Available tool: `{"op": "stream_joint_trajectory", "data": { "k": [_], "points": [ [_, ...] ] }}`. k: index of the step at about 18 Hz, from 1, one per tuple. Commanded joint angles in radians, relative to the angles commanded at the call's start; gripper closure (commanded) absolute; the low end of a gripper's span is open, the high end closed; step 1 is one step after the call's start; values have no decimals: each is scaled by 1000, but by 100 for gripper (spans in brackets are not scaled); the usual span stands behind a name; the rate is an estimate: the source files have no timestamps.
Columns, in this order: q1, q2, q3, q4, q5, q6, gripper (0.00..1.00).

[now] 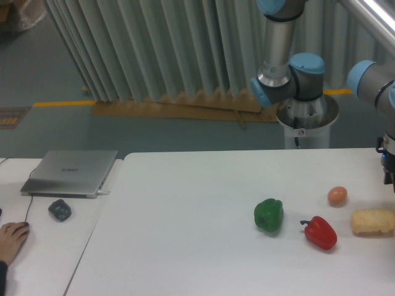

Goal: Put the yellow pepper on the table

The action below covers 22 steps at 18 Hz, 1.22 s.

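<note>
The yellow pepper is not in view anywhere in the camera frame. The large white table [185, 246] fills the lower part of the view. The arm comes down at the far right, and only a dark piece of my gripper's body [389, 161] shows at the frame's right edge, above the table's right side. Its fingers are cut off by the edge, so whether they hold anything is hidden.
On the table's right part lie a green pepper [268, 215], a red pepper [320, 232], a brown egg [337, 195] and a pale bread-like block [373, 221]. A smaller desk at left holds a closed laptop [71, 172], a dark mouse [60, 210] and a person's hand [10, 239].
</note>
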Motion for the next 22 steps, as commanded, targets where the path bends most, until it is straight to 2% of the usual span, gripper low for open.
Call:
{"op": "stream_joint_trajectory", "data": {
  "k": [7,9,22],
  "points": [
    [5,5,-4,5,0,-6,0],
    [15,9,-11,34,-2,-11,0],
    [15,9,-12,41,11,-18,0]
  ]
}}
